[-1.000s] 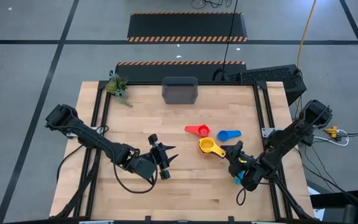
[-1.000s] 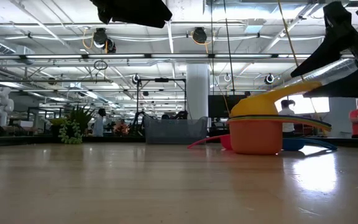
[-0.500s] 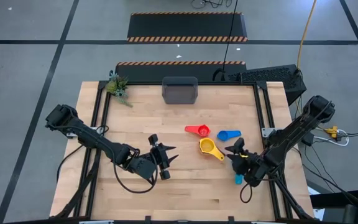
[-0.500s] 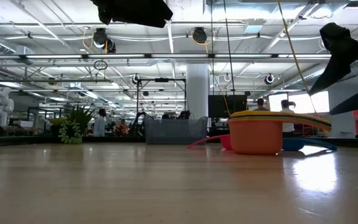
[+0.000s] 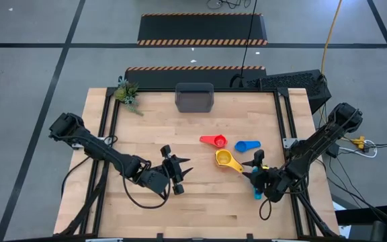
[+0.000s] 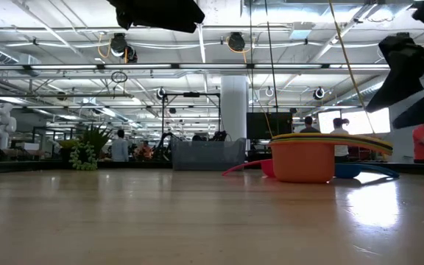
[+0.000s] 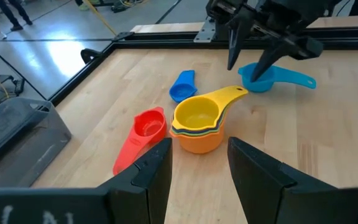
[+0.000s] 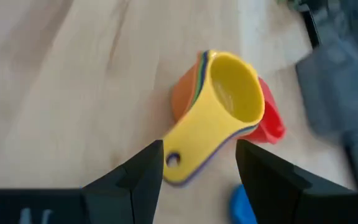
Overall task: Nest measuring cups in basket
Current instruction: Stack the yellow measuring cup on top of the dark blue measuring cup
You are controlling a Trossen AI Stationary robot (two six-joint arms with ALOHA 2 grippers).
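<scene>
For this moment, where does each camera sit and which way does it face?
High: overhead, straight down; both arms, basket, left gripper, right gripper.
Low: table height, level toward the room; nested stack; dark arm parts at the top.
Left wrist: past its own open fingers at the stack, red cup, cyan cup.
Right wrist: down past its own open fingers.
Shared: the yellow-topped stack shows in all four.

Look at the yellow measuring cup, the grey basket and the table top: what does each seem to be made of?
Yellow measuring cup: probably plastic, smooth and slightly glossy, uniform bright colour.
Basket: likely moulded plastic, dull dark grey with rounded corners.
Table top: wood, light planks with visible grain and a soft sheen.
</scene>
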